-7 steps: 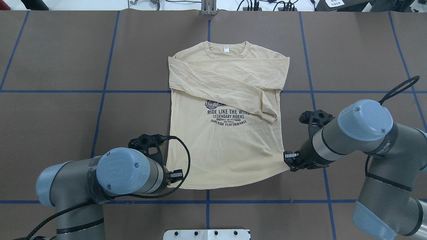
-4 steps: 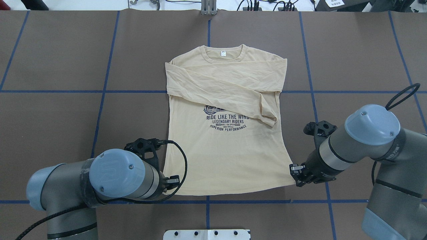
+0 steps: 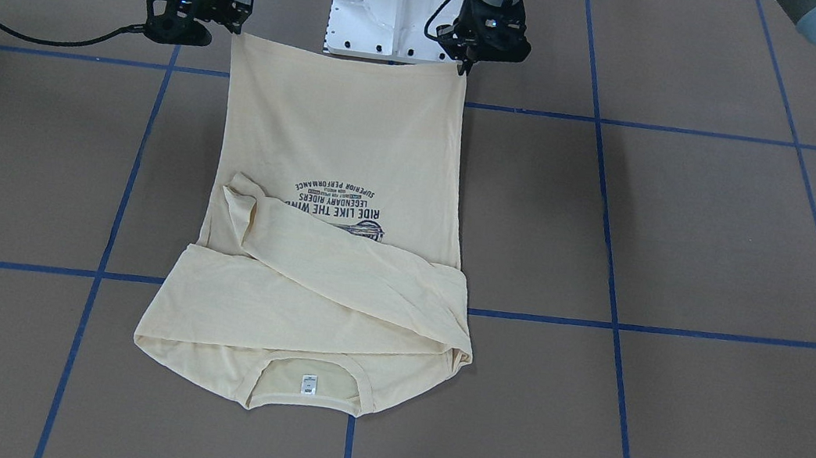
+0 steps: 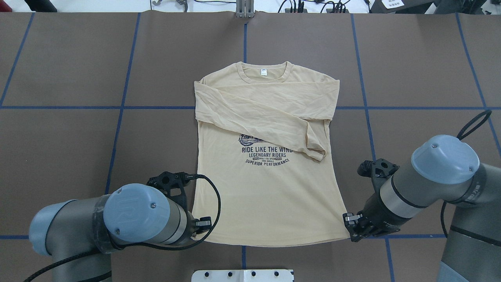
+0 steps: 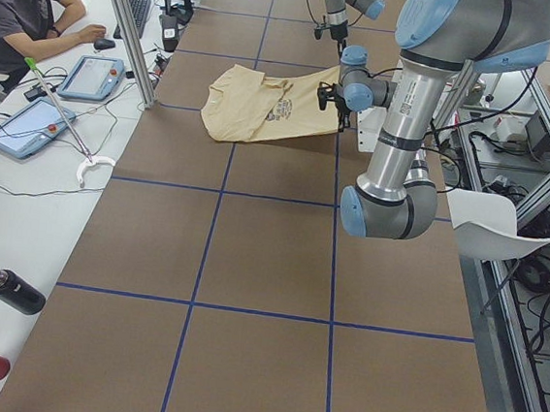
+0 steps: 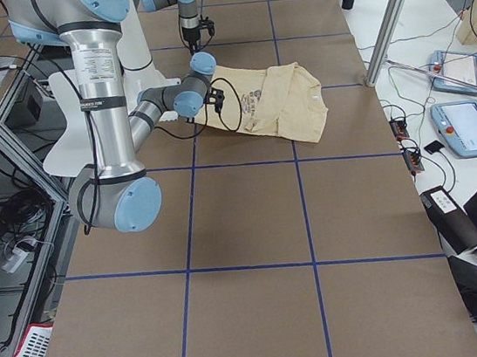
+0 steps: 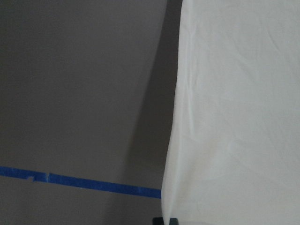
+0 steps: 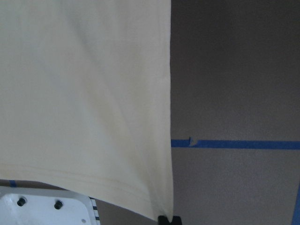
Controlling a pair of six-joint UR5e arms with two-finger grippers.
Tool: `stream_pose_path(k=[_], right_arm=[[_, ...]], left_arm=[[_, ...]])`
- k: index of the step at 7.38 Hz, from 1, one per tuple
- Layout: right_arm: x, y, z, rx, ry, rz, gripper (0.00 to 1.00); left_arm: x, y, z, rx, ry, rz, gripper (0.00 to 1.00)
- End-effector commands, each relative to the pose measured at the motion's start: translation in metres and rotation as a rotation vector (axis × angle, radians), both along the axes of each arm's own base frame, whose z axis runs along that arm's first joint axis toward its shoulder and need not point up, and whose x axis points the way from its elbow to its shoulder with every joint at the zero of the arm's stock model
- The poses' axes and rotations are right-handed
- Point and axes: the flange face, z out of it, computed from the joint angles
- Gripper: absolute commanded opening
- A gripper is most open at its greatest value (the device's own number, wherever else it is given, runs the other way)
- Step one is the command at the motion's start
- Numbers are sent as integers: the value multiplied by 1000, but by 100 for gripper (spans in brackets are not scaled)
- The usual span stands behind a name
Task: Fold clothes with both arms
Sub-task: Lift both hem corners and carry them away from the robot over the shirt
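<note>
The cream-yellow long-sleeved shirt [image 4: 266,188] lies face up on the brown table, collar and white tag [image 4: 264,72] at the far end. Both sleeves [image 4: 270,117] are folded across the chest, partly over the navy lettering [image 4: 267,150]. My left gripper [image 4: 201,226] is shut on the near left hem corner. My right gripper [image 4: 349,228] is shut on the near right hem corner. In the front-facing view the shirt [image 3: 342,133] hangs stretched between the left gripper [image 3: 467,65] and the right gripper [image 3: 239,25], hem a little off the table. The wrist views show fabric and the taped table.
The white pedestal base [image 4: 242,275] sits just behind the hem, between the arms. Blue tape lines [image 4: 121,107] grid the table. An operator [image 5: 21,6] sits at a side desk with tablets [image 5: 88,76]; bottles [image 5: 13,290] lie there too.
Both grippers have moved toward the robot's base with the hem corners. The whole shirt slid that way and its lower part is pulled flatter and wider.
</note>
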Motion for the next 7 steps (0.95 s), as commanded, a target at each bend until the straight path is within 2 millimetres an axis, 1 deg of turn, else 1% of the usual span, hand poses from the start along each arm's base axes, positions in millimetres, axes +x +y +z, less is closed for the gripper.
stream_pose_path(k=[1,2,3,4,5,6,7], right_arm=[[25,-55,-19,26,-38,120,0],[22,-80,-33,41,-55,162,0],[31,-104,-37,42,-59,208,0],[43,-130,-47,52,-67,268,0],[52,-153,-51,55,-68,310,0],[61,-176,-54,56,-65,350,0],[71,-197,-59,59,-67,384,0]], left_arm=[[-18,-24,-9,16,26,-45,0],[-35,-54,-11,78,31,-58,0],[-51,-83,-9,95,25,-105,0],[-69,-107,-12,88,33,-131,0],[-103,-145,-18,107,57,-135,0],[-124,-174,-21,113,68,-145,0],[-116,-201,-29,113,64,-172,0]])
